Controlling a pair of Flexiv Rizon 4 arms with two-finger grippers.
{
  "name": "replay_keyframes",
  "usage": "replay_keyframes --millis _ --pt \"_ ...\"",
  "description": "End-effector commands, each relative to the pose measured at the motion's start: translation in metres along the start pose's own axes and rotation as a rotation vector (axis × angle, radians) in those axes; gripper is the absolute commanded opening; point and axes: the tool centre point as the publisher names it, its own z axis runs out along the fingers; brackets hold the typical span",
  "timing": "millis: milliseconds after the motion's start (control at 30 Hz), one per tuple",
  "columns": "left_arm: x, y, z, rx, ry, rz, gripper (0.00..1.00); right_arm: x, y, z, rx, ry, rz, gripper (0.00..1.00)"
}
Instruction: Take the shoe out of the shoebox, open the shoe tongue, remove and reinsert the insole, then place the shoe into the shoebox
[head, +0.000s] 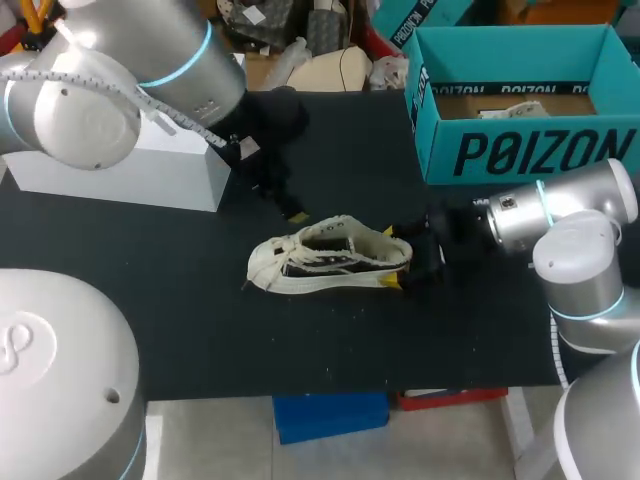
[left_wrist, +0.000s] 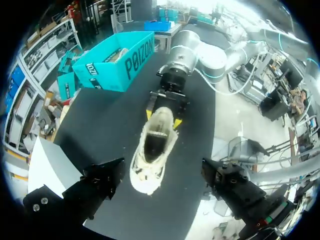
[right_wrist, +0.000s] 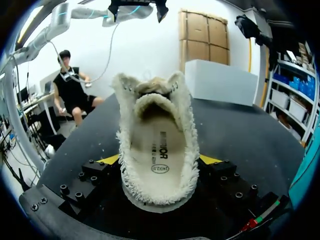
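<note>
A cream low shoe (head: 330, 262) stands upright in the middle of the black table, toe to the left. My right gripper (head: 398, 260) is shut on its heel, with one yellow tip on each side of it. In the right wrist view the shoe (right_wrist: 157, 145) stands between the fingers, its mouth wide open and the printed insole (right_wrist: 159, 155) lying inside. My left gripper (head: 285, 200) hangs open just above and behind the shoe, touching nothing. From the left wrist view, its black fingers (left_wrist: 100, 182) spread wide over the shoe (left_wrist: 152, 150). The teal shoebox (head: 520, 150) stands open at the back right.
A white box (head: 130, 170) sits at the back left of the table, under my left arm. The black table surface (head: 330, 350) in front of the shoe is bare up to the front edge. The shoebox (left_wrist: 115, 62) holds some paper.
</note>
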Motion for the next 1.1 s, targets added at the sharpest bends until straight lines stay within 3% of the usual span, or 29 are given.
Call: replay_keyframes --millis 33,567,800,867,1100 --pt "0.002 -0.007 0.002 -0.123 0.022 -0.216 1.00 -0.001 -0.001 0.002 0.001 -0.002 0.001 0.00" --pt "0.002 -0.007 0.002 -0.123 0.022 -0.216 1.00 -0.001 -0.001 0.002 0.001 -0.002 0.001 0.00" --pt "0.005 -0.018 0.010 -0.301 -0.239 -0.418 1.00 -0.001 -0.001 0.002 0.001 -0.002 0.001 0.00" --pt "0.008 -0.019 0.014 -0.371 -0.266 -0.483 1.00 -0.001 -0.001 0.002 0.001 -0.002 0.001 0.00" --pt "0.009 -0.024 0.026 -0.482 -0.331 -0.695 1.00 -0.001 -0.001 0.002 0.001 -0.002 0.001 0.00"
